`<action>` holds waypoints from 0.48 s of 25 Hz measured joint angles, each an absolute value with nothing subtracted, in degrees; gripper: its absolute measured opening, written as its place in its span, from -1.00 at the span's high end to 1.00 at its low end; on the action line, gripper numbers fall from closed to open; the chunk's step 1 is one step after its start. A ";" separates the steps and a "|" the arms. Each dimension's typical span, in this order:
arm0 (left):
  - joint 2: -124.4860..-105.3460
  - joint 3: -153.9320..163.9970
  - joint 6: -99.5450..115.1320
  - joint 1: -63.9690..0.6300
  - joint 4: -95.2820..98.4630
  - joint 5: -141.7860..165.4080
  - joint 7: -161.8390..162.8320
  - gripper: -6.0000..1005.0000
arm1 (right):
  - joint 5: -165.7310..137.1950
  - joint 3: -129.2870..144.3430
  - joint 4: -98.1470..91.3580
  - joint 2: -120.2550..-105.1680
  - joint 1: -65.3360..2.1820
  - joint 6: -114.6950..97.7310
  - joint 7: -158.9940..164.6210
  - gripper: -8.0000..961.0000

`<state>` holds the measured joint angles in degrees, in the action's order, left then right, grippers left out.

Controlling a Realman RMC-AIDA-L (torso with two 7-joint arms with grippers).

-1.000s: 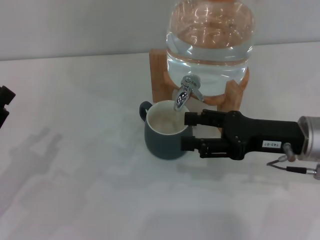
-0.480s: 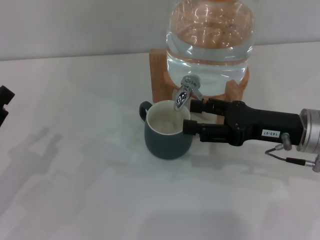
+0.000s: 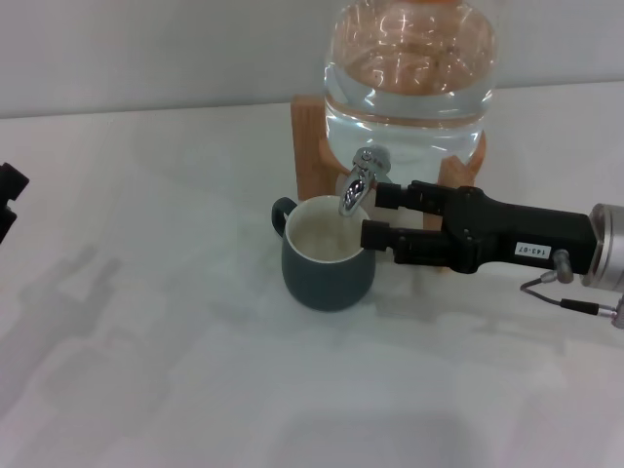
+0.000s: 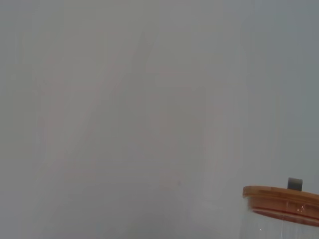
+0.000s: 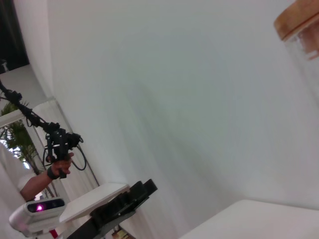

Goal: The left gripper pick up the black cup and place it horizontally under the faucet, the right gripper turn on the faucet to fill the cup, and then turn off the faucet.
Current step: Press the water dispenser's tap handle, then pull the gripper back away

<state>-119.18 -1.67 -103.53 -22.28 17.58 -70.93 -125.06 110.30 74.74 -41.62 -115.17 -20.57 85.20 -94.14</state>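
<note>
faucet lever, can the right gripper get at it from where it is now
Probably yes. The right gripper has its jaws open right beside the faucet, above the rim of the black cup, and nothing lies between them; whether it already touches the lever is unclear.

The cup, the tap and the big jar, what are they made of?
The black cup looks like glazed ceramic: matte slate outside, creamy inside. The faucet looks like polished chrome metal, with bright mirror glints. The jar seems to be clear glass, though it could be plastic; water shows through it. Its stand looks like plain wood.
</note>
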 joint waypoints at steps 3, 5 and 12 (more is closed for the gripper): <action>-119.18 -1.67 -103.53 -22.32 17.68 -70.93 -124.98 0.22 | 110.30 74.34 -41.53 -115.15 -20.55 84.96 -94.20 -0.75; -119.18 -1.67 -103.53 -22.32 17.77 -70.93 -124.90 0.22 | 110.30 74.04 -41.51 -115.14 -20.51 84.74 -94.25 -0.75; -119.10 -1.73 -103.59 -22.32 17.94 -70.93 -124.82 0.22 | 110.27 73.55 -41.85 -115.08 -20.33 83.67 -94.36 -0.75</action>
